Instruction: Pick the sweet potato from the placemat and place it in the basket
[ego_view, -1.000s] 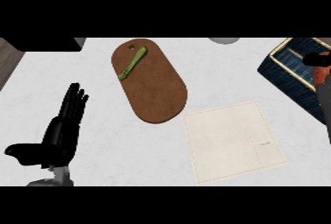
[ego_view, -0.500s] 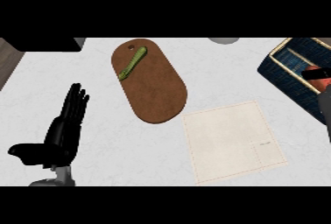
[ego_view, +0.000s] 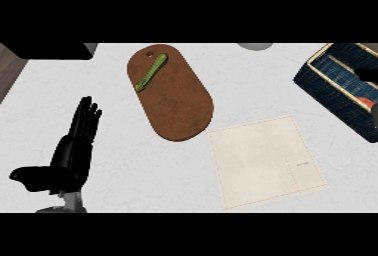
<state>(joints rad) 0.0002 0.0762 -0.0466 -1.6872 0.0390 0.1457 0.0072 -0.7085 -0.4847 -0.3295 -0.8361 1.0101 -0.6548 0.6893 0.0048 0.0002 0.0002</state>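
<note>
Left robot hand (ego_view: 70, 152) resting low at the left of the surface (ego_view: 111, 125), fingers straight and close together. Right robot hand only a dark shape (ego_view: 367, 74) over the basket (ego_view: 325, 85); fingers impossible to tell. Sweet potato an orange sliver (ego_view: 365, 101) inside the basket, placemat (ego_view: 262, 160) bare.

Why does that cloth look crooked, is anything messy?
Nothing is spilled or broken. The placemat lies slightly turned on the counter with nothing on it. An orange bit, likely the sweet potato, shows inside the basket. The left hand rests open.
</note>
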